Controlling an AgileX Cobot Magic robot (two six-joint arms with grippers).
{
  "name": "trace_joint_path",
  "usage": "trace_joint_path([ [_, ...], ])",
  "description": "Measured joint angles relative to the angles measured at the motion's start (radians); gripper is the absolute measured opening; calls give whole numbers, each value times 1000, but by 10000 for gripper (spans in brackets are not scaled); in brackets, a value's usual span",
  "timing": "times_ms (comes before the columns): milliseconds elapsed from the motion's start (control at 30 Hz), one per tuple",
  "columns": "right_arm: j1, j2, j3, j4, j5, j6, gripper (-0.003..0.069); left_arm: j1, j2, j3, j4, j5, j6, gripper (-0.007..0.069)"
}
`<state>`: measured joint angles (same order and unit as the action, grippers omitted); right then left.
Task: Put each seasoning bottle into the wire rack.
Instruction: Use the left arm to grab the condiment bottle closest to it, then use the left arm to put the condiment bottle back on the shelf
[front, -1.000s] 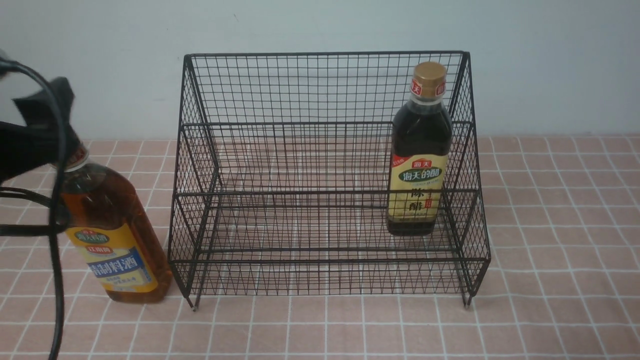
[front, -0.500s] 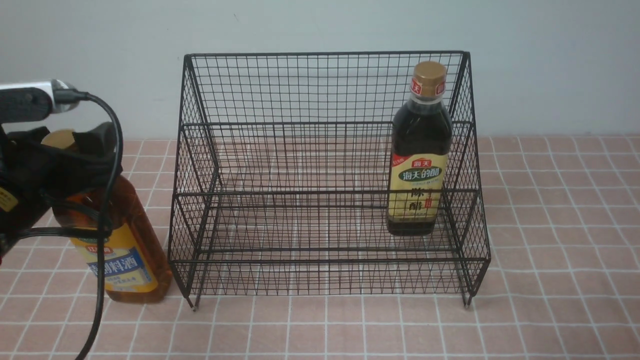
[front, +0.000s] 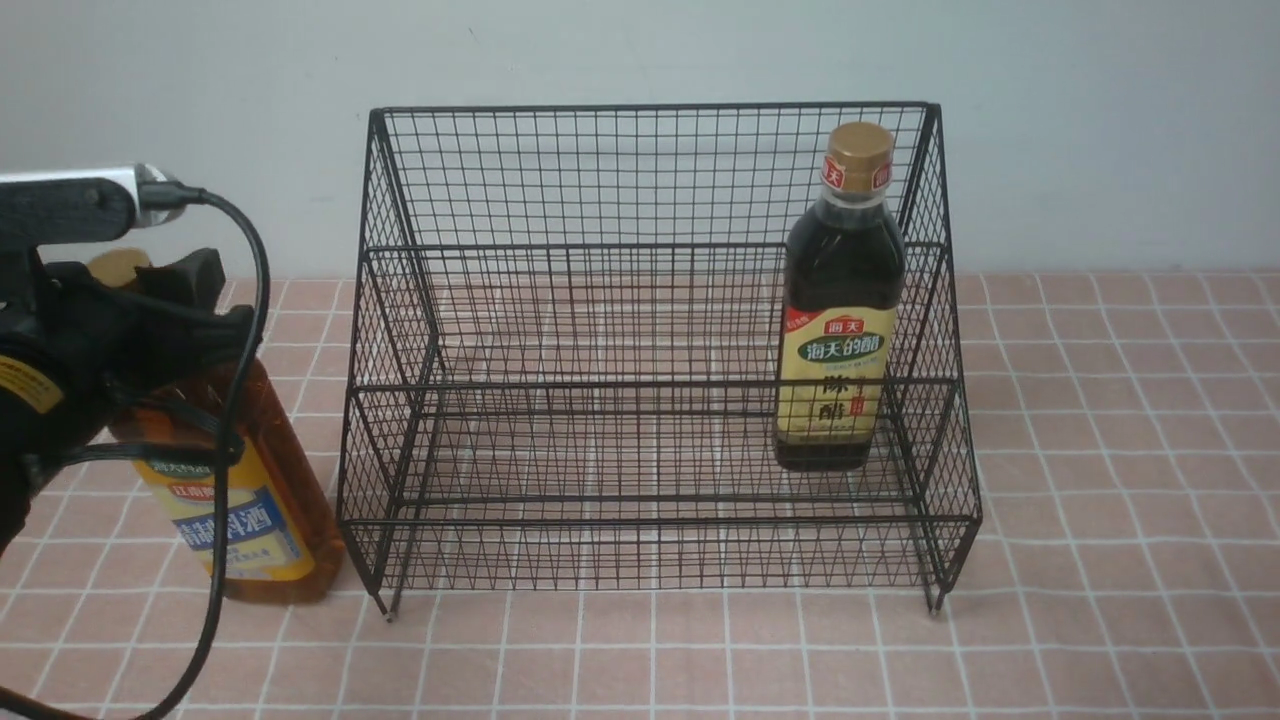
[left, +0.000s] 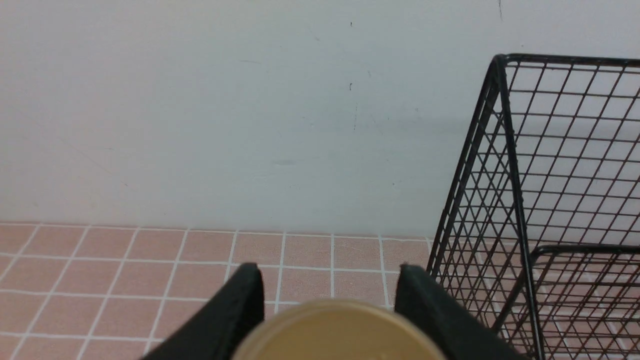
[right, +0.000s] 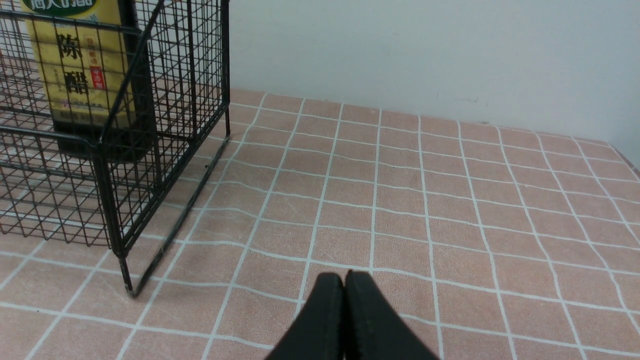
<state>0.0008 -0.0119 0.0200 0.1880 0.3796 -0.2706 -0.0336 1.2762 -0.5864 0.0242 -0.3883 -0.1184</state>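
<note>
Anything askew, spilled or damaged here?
Nothing spilled or damaged. The amber bottle beside the wire rack appears to lean left, possibly lens perspective. The dark bottle stands upright inside.

Front overview, wrist close-ups, shared rack (front: 650, 106)

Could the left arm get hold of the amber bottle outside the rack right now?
Probably yes. The left pincer is at the gold cap of the amber bottle, a finger on each side, nothing between; the wire rack stands alongside, out of the way.
</note>
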Motion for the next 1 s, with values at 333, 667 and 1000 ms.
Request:
trace_joint_path([
  [333, 0, 0, 0, 0, 1, 0, -15, 0, -51, -240, -4, 242, 1, 304],
  [667, 0, 0, 0, 0, 1, 0, -15, -12, -57, -616, -10, 388, -30, 304],
  [1000, 0, 0, 0, 0, 1, 0, -15, -162, 33, -793, -10, 388, -67, 304],
])
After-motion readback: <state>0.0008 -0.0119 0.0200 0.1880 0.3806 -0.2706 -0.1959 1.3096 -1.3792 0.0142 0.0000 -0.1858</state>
